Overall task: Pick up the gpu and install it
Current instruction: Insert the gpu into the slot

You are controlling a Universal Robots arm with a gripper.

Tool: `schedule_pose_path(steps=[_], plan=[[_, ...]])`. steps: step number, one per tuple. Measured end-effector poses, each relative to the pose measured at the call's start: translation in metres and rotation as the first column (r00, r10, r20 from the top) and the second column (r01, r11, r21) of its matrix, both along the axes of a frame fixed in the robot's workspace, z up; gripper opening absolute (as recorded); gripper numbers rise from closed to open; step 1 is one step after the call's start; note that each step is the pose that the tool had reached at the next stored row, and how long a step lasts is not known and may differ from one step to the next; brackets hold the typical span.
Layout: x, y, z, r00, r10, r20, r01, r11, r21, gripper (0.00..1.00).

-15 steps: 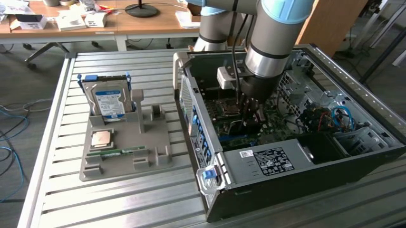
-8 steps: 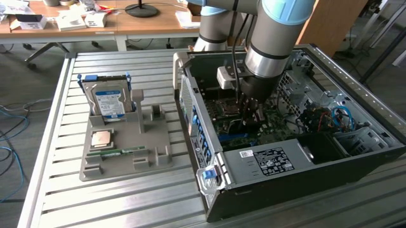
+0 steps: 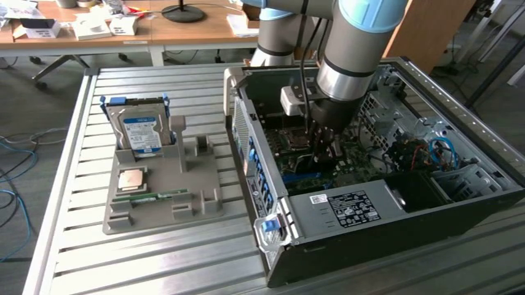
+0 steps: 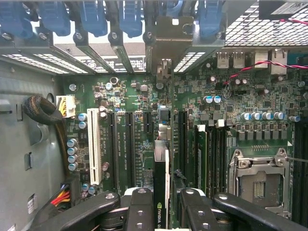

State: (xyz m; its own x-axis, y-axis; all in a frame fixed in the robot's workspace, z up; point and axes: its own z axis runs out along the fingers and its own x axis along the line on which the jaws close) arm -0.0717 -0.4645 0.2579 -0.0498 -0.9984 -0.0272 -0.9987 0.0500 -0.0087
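Note:
My gripper (image 3: 323, 142) reaches down into the open computer case (image 3: 345, 246), just above the green motherboard (image 4: 231, 91). It is shut on the gpu (image 4: 161, 178), which the wrist view shows edge-on as a thin dark card with a green logo between the two black fingers (image 4: 139, 207). The card stands upright along a black expansion slot, and its silver end bracket (image 4: 163, 67) reaches toward the case's rear slot openings. Whether the card's edge is seated in the slot is hidden.
A grey holder (image 3: 164, 215) on the slatted table carries a silver hard drive with a blue label (image 3: 141, 130), a processor chip (image 3: 131, 179) and a narrow memory stick (image 3: 152, 197). Inside the case are a white slot (image 4: 94, 144), the processor socket (image 4: 260, 183), blue bracket clips (image 4: 91, 17) and cables (image 4: 43, 110).

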Motion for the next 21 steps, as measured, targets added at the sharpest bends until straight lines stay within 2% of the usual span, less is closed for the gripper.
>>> schedule_pose_path(steps=[21], plan=[[-0.0001,-0.0005,0.0000,1.0000,0.002,0.0000,-0.002,1.0000,0.0003,0.26]])
